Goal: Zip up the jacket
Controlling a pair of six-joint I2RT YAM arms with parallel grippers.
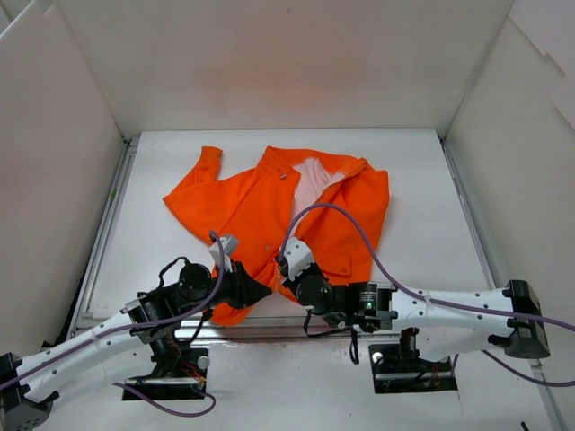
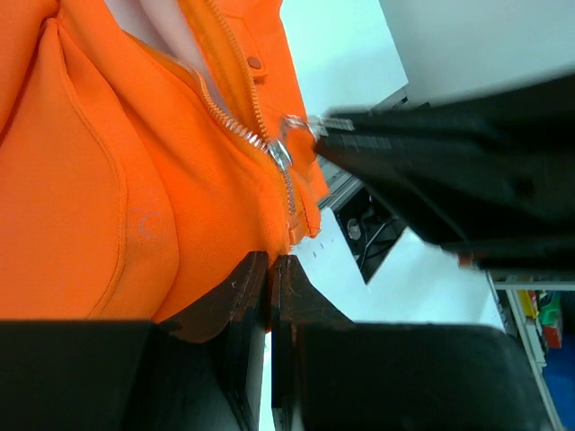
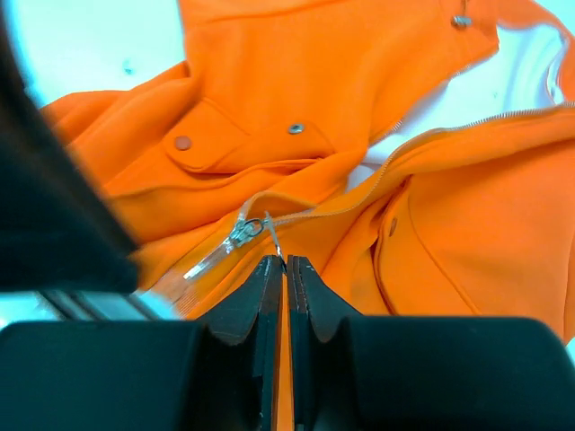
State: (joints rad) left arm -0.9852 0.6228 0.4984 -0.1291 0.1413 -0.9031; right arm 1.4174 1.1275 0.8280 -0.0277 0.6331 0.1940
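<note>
The orange jacket (image 1: 269,206) lies partly on the white table (image 1: 422,206), collar far, hem towards the arms and held up off the table, and its pink lining (image 1: 313,180) shows where the front is apart. Low on the front, near the hem, sits the zipper slider (image 3: 241,235). My right gripper (image 3: 286,262) is shut on the slider's thin metal pull tab (image 3: 272,235). In the left wrist view the same slider (image 2: 281,154) shows with the right gripper's fingers (image 2: 404,153) at its pull. My left gripper (image 2: 269,262) is shut on the jacket's hem just below the zipper's foot. Both grippers meet at the hem, left gripper (image 1: 260,290), right gripper (image 1: 289,269).
White walls (image 1: 54,162) close in the table on three sides. A metal rail (image 1: 108,224) runs down the left edge and a ledge crosses the front under the hem. The right arm's purple cable (image 1: 359,233) arcs over the jacket's right half.
</note>
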